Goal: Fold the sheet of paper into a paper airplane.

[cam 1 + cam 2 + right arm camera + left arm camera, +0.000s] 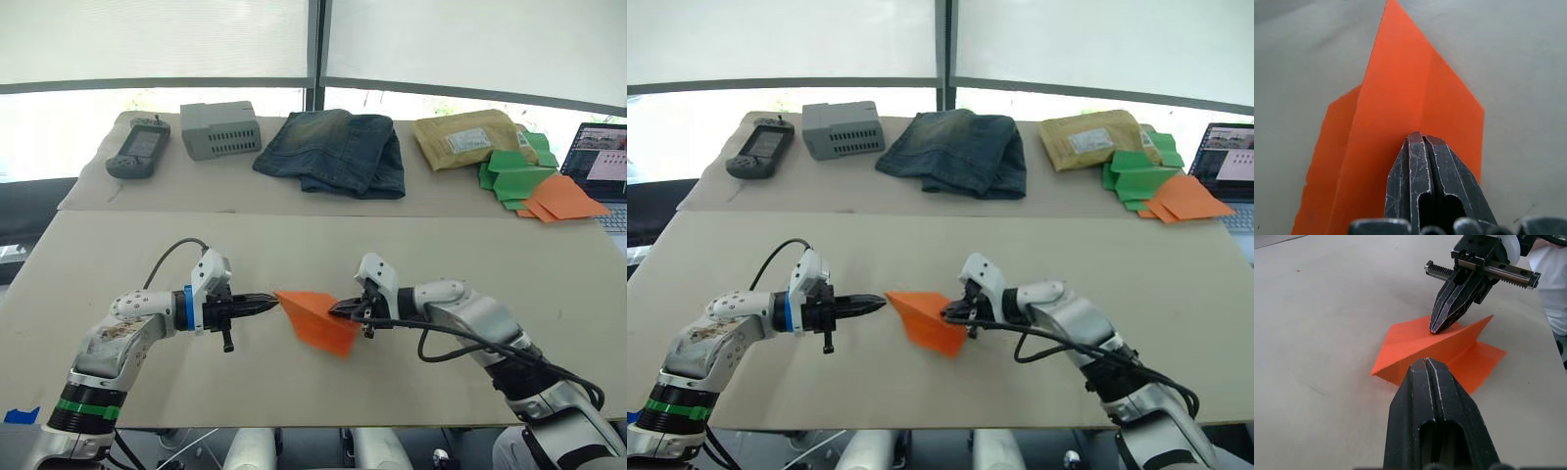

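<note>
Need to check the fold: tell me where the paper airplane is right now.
The paper airplane lies on the near table's middle, between the grippers: the left gripper at its nose, the right gripper pressing on it.

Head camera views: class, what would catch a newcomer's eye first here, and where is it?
First, the bright orange paper airplane, mid-table between both arms. The right gripper presses its closed fingers onto one side, while the left gripper, fingers shut, points at the tip. Next, the folded jeans at the back and the green and orange paper pile far right.
</note>
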Robot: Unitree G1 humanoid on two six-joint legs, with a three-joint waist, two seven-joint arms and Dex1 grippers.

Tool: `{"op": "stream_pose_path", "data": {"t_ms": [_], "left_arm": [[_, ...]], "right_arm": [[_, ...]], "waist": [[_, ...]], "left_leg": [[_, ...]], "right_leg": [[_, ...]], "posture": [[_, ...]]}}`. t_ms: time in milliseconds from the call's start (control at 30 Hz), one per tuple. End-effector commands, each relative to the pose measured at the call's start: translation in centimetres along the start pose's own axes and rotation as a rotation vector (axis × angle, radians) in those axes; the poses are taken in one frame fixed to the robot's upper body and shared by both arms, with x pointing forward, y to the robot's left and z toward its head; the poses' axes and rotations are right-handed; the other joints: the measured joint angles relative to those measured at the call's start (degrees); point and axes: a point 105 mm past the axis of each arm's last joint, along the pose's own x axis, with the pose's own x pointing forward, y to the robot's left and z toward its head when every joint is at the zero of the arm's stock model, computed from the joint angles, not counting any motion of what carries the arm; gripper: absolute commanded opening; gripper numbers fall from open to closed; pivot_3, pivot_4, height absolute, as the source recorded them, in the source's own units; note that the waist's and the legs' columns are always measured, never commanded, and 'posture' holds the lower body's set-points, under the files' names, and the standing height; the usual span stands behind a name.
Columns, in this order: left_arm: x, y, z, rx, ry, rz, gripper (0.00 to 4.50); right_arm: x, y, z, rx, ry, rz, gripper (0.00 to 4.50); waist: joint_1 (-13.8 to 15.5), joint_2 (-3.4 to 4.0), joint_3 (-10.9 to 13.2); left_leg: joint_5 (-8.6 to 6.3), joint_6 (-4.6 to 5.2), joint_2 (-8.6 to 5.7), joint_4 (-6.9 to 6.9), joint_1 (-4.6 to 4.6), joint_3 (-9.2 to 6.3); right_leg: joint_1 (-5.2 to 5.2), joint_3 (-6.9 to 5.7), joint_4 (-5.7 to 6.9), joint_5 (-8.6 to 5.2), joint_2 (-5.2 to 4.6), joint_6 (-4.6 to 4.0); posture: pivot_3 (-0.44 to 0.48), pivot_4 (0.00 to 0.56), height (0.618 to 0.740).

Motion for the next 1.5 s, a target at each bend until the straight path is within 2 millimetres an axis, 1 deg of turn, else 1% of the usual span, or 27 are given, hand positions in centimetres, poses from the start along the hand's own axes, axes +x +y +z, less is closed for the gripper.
{"op": "stream_pose_path", "data": {"t_ms": [33, 133, 233, 433, 567, 733, 900, 967, 1100, 1233, 1333, 1500], "left_arm": [[-0.2, -0.4, 0.7, -0.01, -0.015, -0.036, 0.0], [-0.3, -1.4, 0.0, -0.062, 0.019, -0.096, 0.0], [0.0, -2.4, -0.9, -0.084, 0.056, -0.137, 0.0], [2.4, -2.9, -1.4, -0.071, 0.051, -0.153, 0.0], [3.9, -3.0, -1.9, -0.074, 0.055, -0.155, 0.0], [5.7, -3.1, -3.2, -0.072, 0.102, -0.135, 0.0], [7.0, -3.5, -3.8, -0.106, 0.115, -0.122, 0.0], [7.5, -3.8, -4.1, -0.135, 0.118, -0.118, 0.0], [8.2, -3.6, -4.1, -0.18, 0.096, -0.08, 0.0], [9.2, -3.2, -3.5, -0.208, 0.057, -0.049, 0.0], [9.8, -3.2, -3.1, -0.216, 0.037, -0.051, 0.0], [10.5, -2.8, -2.6, -0.227, 0.004, -0.025, 0.0]], "right_arm": [[-0.3, -0.1, 2.1, -0.086, -0.071, -0.024, 0.05], [-0.6, -1.0, 3.1, -0.096, -0.102, -0.069, 0.05], [-1.2, -1.4, 3.9, -0.103, -0.116, -0.077, 0.05], [-1.9, -1.9, 4.9, -0.121, -0.13, -0.095, 0.05], [-2.0, -1.8, 4.9, -0.13, -0.119, -0.092, 0.05], [-2.1, -1.7, 4.8, -0.144, -0.102, -0.088, 0.05], [-2.3, -1.3, 3.4, -0.172, -0.002, -0.07, 0.05], [-2.3, -1.3, 3.2, -0.173, 0.009, -0.076, 0.05], [-2.4, -1.2, 3.2, -0.188, 0.021, -0.076, 0.05], [-2.3, -1.2, 3.5, -0.207, 0.013, -0.072, 0.05], [-2.4, -1.4, 3.6, -0.218, 0.015, -0.08, 0.05], [-2.2, -1.9, 4.0, -0.239, 0.005, -0.101, 0.05]], "waist": [[-0.2, 0.0, 0.0], [-0.3, 0.01, 0.0], [-0.2, 0.02, 0.0], [0.3, 0.02, 0.0], [0.1, 0.02, 0.0], [-0.1, 0.03, 0.0], [0.2, 0.07, 0.0], [0.3, 0.08, 0.0], [0.5, 0.09, 0.0], [0.8, 0.09, 0.0], [0.9, 0.1, 0.0], [1.0, 0.09, 0.0]], "left_leg": [[0.0, 0.0, 0.01, 0.01, 0.0, -0.01], [0.0, 0.0, 0.02, 0.05, 0.0, 0.0], [0.0, 0.0, 0.02, 0.1, 0.0, -0.01], [0.0, 0.0, 0.0, 0.24, -0.02, -0.02], [0.0, 0.0, -0.01, 0.28, -0.05, 0.0], [0.0, 0.0, -0.02, 0.27, -0.02, 0.01], [0.0, 0.0, -0.02, 0.29, -0.02, 0.0], [0.0, 0.0, -0.04, 0.32, 0.0, -0.01], [0.0, 0.0, -0.07, 0.4, 0.02, -0.02], [0.0, 0.0, -0.09, 0.43, 0.02, -0.02], [0.0, 0.01, -0.1, 0.44, 0.02, -0.01], [0.0, 0.01, -0.1, 0.43, 0.02, -0.01]], "right_leg": [[0.0, 0.0, 0.0, 0.01, 0.0, 0.0], [-0.01, -0.01, 0.05, 0.01, 0.03, 0.01], [0.0, 0.0, 0.09, 0.01, 0.02, 0.01], [0.07, -0.02, 0.07, 0.04, -0.01, 0.05], [0.07, 0.0, 0.07, 0.07, -0.02, 0.08], [0.06, 0.01, 0.09, 0.07, 0.01, 0.07], [0.09, 0.01, 0.09, 0.07, 0.0, 0.08], [0.14, 0.0, 0.08, 0.08, -0.02, 0.1], [0.2, 0.03, 0.06, 0.12, -0.06, 0.18], [0.23, 0.03, 0.05, 0.14, -0.06, 0.21], [0.23, 0.03, 0.05, 0.14, -0.06, 0.21], [0.23, 0.03, 0.04, 0.14, -0.06, 0.21]], "posture": [[0.0, 0.15, 0.722], [0.0, 0.15, 0.722], [0.0, 0.15, 0.722], [0.0, 0.15, 0.722], [0.0, 0.15, 0.722], [0.0, 0.15, 0.722], [0.0, 0.15, 0.722], [0.0, 0.15, 0.722], [0.0, 0.15, 0.722], [0.0, 0.15, 0.722], [0.0, 0.15, 0.722], [0.0, 0.15, 0.722]]}}
